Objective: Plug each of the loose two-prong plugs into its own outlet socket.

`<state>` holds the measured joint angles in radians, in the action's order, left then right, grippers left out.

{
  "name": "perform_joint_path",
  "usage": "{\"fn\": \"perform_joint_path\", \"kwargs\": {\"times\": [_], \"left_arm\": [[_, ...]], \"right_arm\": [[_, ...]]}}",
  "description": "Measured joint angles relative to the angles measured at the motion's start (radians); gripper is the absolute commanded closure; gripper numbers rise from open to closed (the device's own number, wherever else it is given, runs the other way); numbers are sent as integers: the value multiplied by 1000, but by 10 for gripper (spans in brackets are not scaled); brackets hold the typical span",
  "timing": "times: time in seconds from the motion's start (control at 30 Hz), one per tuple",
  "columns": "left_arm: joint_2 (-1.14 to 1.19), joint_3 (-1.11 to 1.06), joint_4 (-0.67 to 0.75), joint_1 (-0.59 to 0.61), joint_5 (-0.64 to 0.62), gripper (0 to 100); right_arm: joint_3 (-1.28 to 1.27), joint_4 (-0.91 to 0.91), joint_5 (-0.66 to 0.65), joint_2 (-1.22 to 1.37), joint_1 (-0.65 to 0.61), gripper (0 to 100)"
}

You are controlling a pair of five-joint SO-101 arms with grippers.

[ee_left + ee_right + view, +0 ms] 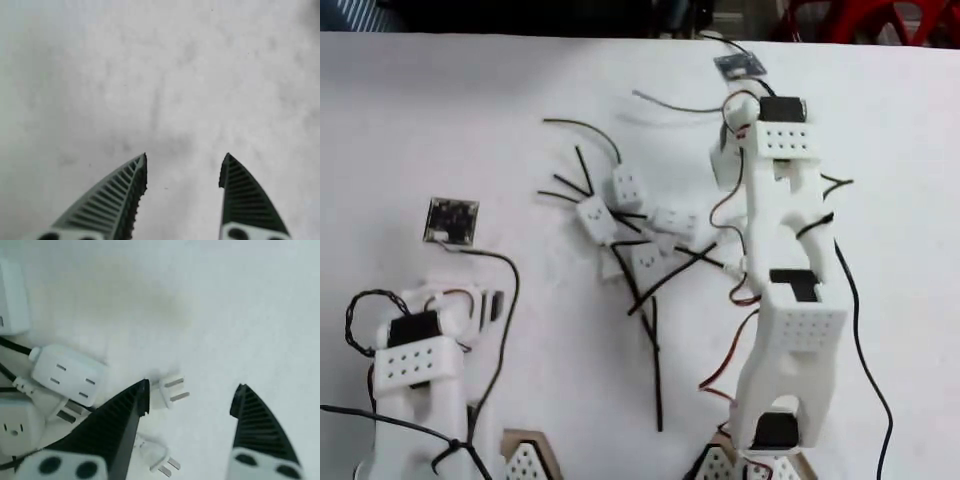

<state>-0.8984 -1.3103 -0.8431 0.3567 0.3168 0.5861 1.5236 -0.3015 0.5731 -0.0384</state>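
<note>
Your right gripper (192, 386) is spread wide and empty, with a loose plug (169, 390) on the table (240, 300) just beside one fingertip (134, 401), prongs pointing into the gap, so it sits far nearer than your left gripper (184, 156), also wide, well apart.

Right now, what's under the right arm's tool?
Under the open right tool, a loose two-prong plug lies on the white table, beside the dark finger. A second plug lies close by; that finger covers where its cord goes.
</note>
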Motion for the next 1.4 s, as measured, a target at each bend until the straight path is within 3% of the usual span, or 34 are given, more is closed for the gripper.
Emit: {"fn": "perform_joint_path", "kwargs": {"times": [0.37, 0.63, 1.0, 1.3, 1.4], "left_arm": [[0, 0, 0, 0, 0, 758], [0, 0, 0, 0, 0, 758], [0, 0, 0, 0, 0, 758], [0, 0, 0, 0, 0, 758], [0, 0, 0, 0, 0, 758]], "right_arm": [[-29, 175, -146, -115, 2, 738], [-427, 180, -307, -410, 2, 738], [-950, -150, -502, -516, -9, 738], [-1049, -382, -585, -479, -9, 738], [-1049, -434, -585, -404, -9, 813]]}}
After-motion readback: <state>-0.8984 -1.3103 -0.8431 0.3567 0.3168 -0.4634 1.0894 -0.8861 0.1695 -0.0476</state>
